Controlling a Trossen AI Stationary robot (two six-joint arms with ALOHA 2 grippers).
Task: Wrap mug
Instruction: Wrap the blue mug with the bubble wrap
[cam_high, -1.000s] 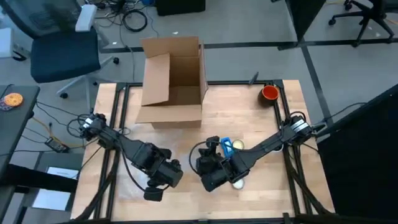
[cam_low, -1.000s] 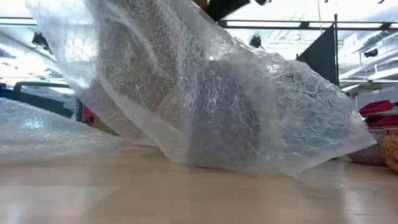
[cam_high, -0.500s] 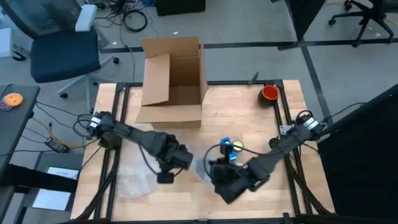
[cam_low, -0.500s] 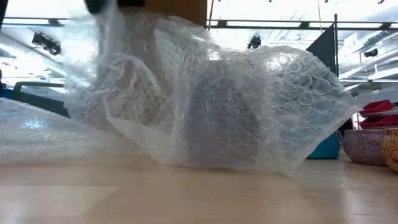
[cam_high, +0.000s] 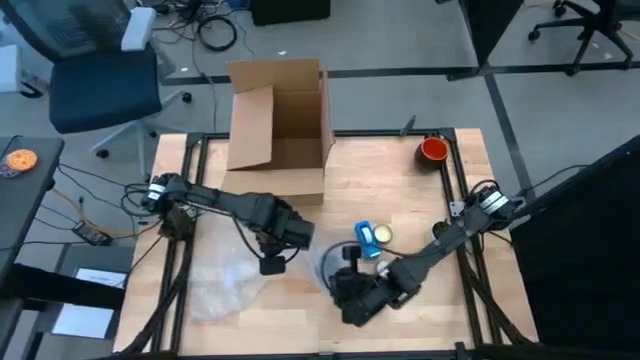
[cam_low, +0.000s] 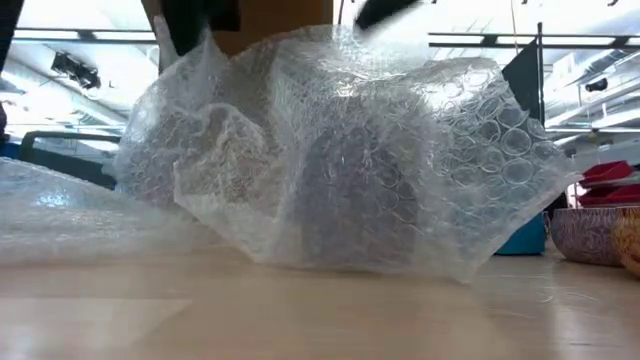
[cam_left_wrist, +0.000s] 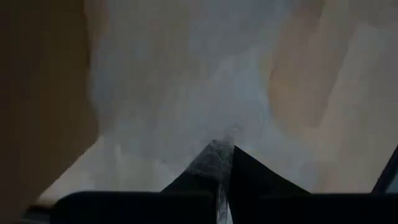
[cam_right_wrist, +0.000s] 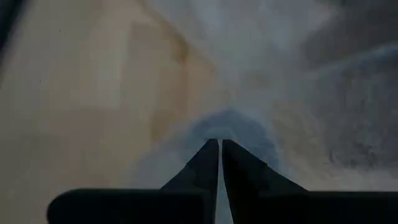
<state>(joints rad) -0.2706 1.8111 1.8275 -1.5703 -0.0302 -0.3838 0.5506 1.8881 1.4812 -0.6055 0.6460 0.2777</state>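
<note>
Surface: light wood table w/ dark frame rails, on grey floor. Far edge carries an open cardboard box, flaps up; red bowl at far right corner. Blue-and-yellow item lies right of centre. Beyond the table: office chair at far left, cables on the floor. Low view shows ceiling lights and a dark panel behind.

Task item: mug sits near table centre, toward the near edge, visible only as a dark mass under the bubble wrap. Handle direction and long axis: cannot tell, wrap hides them. Sheet is bunched over the mug and spreads wider than tall across the table; a second flat portion lies near the near-left corner.

Left gripper: fingers pinched together on a fold of wrap, positioned at the left side of the bundle, near centre.

Right gripper: fingers pressed nearly together w/ wrap at the tips, low at the near-right side of the bundle.
</note>
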